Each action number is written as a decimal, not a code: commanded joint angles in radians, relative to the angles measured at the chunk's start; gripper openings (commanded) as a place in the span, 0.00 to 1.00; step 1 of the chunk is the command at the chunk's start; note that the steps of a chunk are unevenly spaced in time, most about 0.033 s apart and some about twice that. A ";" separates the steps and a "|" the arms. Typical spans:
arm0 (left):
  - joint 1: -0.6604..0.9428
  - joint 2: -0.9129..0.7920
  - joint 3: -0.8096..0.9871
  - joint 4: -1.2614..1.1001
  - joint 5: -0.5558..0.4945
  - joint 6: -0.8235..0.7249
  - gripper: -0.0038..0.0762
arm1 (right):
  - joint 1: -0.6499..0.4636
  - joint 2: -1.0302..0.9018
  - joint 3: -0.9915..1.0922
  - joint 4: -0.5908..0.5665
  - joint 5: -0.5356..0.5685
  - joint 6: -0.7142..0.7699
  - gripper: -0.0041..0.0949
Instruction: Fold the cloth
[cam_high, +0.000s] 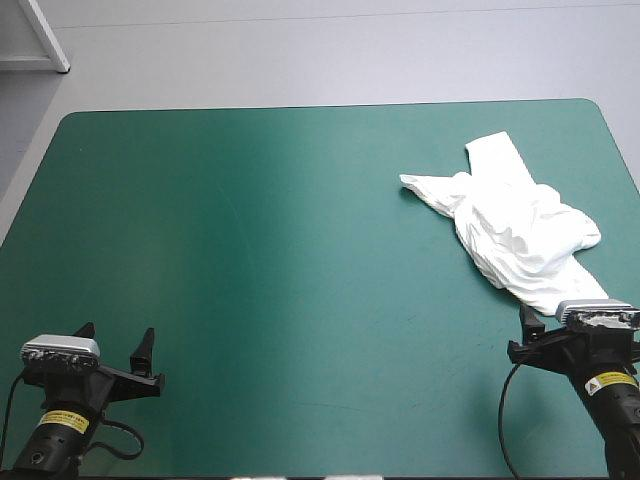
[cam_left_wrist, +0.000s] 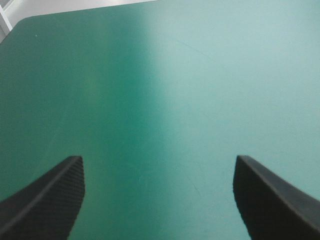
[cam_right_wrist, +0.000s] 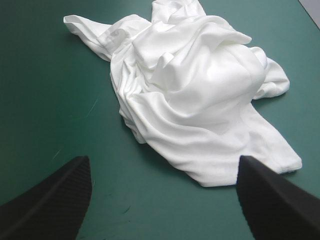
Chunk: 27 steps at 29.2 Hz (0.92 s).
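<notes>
The white T-shirt (cam_high: 515, 220) lies as a crumpled heap on the right part of the teal-green table, one strip reaching toward the far edge. In the right wrist view the T-shirt (cam_right_wrist: 195, 95) spreads just ahead of my right gripper (cam_right_wrist: 162, 200), whose black fingers stand open with only cover between them. In the high view the right gripper (cam_high: 560, 325) sits at the heap's near end, by the front right corner. My left gripper (cam_high: 115, 345) rests open near the front left corner, far from the shirt. The left wrist view shows that gripper (cam_left_wrist: 159, 197) over bare cover.
The teal-green cover (cam_high: 260, 240) stretches bare across the left and middle of the table. The table's far edge (cam_high: 320, 105) and right edge lie close to the shirt.
</notes>
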 joint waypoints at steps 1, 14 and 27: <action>-0.002 0.038 -0.058 -0.032 -0.031 -0.011 0.79 | -0.005 0.039 -0.084 -0.072 -0.085 0.076 0.79; -0.002 0.147 -0.161 -0.030 0.000 -0.002 0.79 | -0.005 0.662 -0.611 -0.156 0.125 0.145 0.79; -0.002 0.145 -0.302 -0.028 -0.003 -0.002 0.79 | -0.076 1.189 -0.997 -0.149 0.331 0.165 0.79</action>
